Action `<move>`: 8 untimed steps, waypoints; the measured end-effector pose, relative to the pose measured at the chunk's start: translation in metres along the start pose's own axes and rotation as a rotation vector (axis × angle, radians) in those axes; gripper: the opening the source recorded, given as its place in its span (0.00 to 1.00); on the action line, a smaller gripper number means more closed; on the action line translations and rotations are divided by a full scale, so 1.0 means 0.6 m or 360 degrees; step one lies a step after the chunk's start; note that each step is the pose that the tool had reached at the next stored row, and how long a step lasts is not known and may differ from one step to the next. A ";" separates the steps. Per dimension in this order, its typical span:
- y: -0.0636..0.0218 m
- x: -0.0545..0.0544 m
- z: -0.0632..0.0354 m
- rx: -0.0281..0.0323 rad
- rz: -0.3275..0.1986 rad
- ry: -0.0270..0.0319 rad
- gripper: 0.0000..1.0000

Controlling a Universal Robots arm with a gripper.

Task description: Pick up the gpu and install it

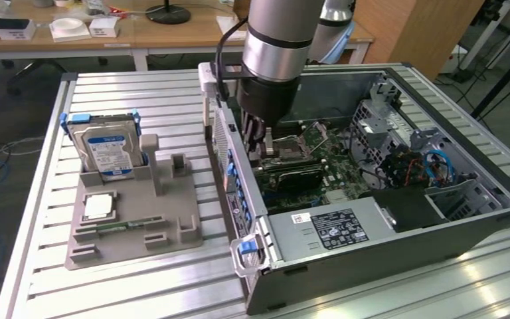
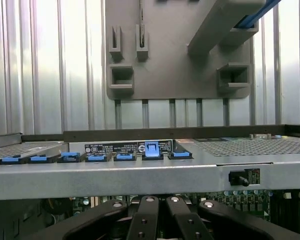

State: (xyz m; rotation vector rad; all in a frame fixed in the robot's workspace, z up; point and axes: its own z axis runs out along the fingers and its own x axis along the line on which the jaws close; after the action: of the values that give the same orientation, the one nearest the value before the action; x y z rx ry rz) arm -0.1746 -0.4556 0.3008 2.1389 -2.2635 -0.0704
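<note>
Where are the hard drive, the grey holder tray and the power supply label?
hard drive (image 1: 106,151): exterior view, blue-white label.
grey holder tray (image 1: 173,226): exterior view, bare base.
power supply label (image 1: 334,228): exterior view, label middle.

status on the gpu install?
Gripper shut, down inside the case over the motherboard. GPU lies below it. No obstruction seen.

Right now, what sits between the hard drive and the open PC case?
In the exterior view, the grey fixture's empty upright stands sit between the hard drive and the PC case, then a narrow strip of slatted table.
</note>
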 end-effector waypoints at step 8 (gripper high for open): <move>0.000 0.000 0.010 0.00178 0.0000 -0.00005 0.11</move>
State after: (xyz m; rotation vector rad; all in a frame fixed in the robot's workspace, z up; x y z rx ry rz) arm -0.1748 -0.4557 0.2950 2.1443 -2.2696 -0.0582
